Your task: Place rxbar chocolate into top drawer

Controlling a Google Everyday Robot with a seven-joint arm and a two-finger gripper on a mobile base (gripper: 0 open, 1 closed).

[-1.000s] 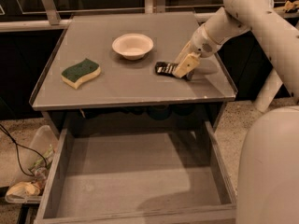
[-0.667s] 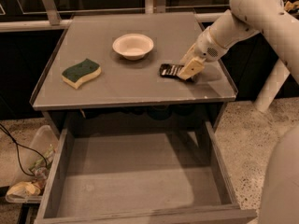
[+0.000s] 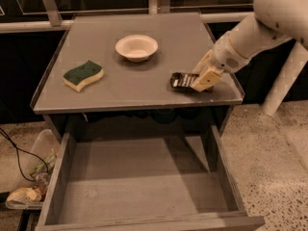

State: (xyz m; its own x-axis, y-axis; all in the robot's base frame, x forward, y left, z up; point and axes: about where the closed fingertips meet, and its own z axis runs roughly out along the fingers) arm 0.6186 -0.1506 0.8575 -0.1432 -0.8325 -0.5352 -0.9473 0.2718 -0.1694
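Note:
The rxbar chocolate [image 3: 181,82], a flat black wrapper with white lettering, is at the front right of the grey table top [image 3: 144,88]. My gripper [image 3: 202,77] comes in from the right and is shut on the bar's right end, holding it low over the table near the front edge. The top drawer [image 3: 139,182], a wide shallow grey box, stands pulled out below the table and has nothing in it.
A white bowl [image 3: 136,47] sits at the table's back middle. A green-and-yellow sponge [image 3: 83,74] lies at the left. A bin with rubbish [image 3: 29,186] and a cable are on the floor to the left. A white post [image 3: 284,81] stands at the right.
My gripper and the rxbar chocolate have moved a little toward the table's front right edge. The bowl and the sponge have not moved.

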